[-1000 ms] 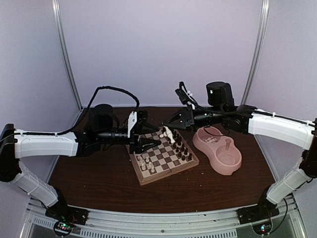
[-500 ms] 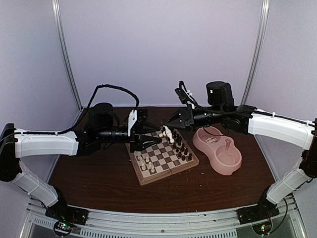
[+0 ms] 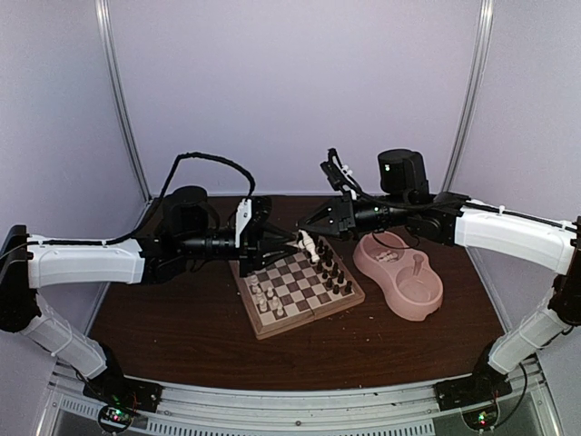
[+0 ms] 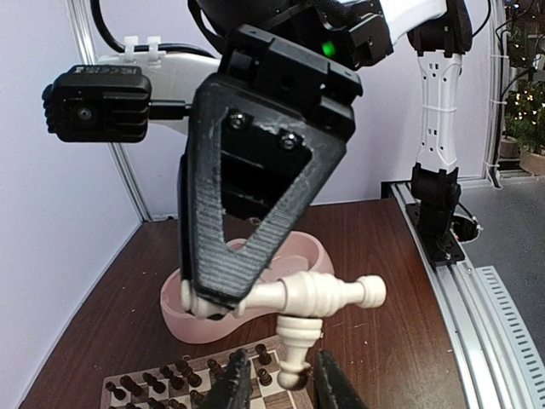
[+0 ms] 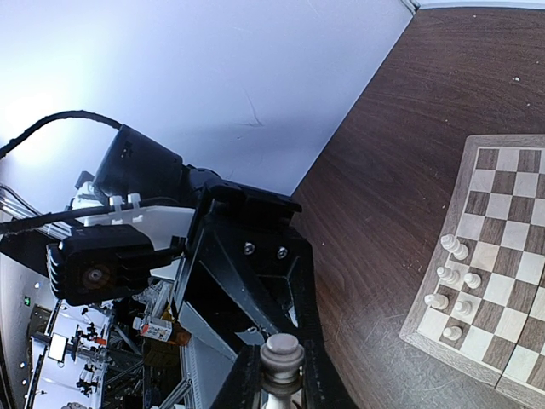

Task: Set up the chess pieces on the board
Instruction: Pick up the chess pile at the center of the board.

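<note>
Above the far edge of the board point(image 3: 264, 324) my two grippers meet tip to tip. The right gripper point(image 3: 307, 238) is shut on the foot of a cream chess piece point(image 4: 319, 294) and holds it sideways. A second cream piece point(image 4: 298, 345) hangs head-down from the first one's middle. My left gripper point(image 4: 283, 385) stands open, its fingers point(image 4: 232, 385) either side of the hanging piece with a small gap left. In the right wrist view the held piece point(image 5: 282, 358) shows end-on between the pads. Several cream pieces point(image 5: 456, 277) stand on the board point(image 5: 502, 213).
Dark pieces point(image 3: 334, 272) fill the board's right side. A pink double bowl point(image 3: 399, 272) sits right of the board, behind the held pieces in the left wrist view point(image 4: 328, 256). Brown tabletop point(image 3: 182, 336) lies around the board, and purple walls close the back.
The left gripper has barely moved, but its jaws have narrowed around the hanging piece. The right arm and its piece have stayed put.
</note>
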`<state>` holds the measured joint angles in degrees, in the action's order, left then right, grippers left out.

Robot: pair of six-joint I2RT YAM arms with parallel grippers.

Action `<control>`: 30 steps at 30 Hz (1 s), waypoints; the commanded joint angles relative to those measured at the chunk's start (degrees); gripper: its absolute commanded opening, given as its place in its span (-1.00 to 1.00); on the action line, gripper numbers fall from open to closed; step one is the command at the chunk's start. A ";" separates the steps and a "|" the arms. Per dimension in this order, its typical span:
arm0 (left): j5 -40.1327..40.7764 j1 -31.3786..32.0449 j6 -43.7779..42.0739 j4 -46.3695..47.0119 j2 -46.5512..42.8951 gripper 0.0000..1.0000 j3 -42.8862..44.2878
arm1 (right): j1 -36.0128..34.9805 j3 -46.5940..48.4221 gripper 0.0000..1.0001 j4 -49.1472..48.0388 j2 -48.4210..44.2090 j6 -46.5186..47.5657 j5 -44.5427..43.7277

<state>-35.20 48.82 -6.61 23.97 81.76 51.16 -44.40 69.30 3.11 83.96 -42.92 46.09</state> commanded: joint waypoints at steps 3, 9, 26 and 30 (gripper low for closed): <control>-1.39 0.23 0.01 1.58 0.77 -0.58 2.06 | -0.51 2.07 -0.69 -2.06 0.02 -0.15 -0.78; -1.83 0.22 -0.03 1.08 0.95 -0.37 2.11 | -0.51 2.07 -0.69 -2.12 -0.28 -0.15 -1.16; -2.08 0.22 -0.23 0.32 1.20 -0.51 2.28 | -0.51 2.33 -0.70 -2.31 -0.38 -0.36 -0.65; -1.73 0.22 -0.20 0.29 0.81 -0.42 2.19 | -0.47 2.09 -0.70 -2.27 -0.38 -0.33 -0.72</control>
<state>-36.25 48.82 -6.55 23.42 82.50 51.44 -44.53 70.04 2.39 83.96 -43.31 46.04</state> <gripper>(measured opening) 0.255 0.158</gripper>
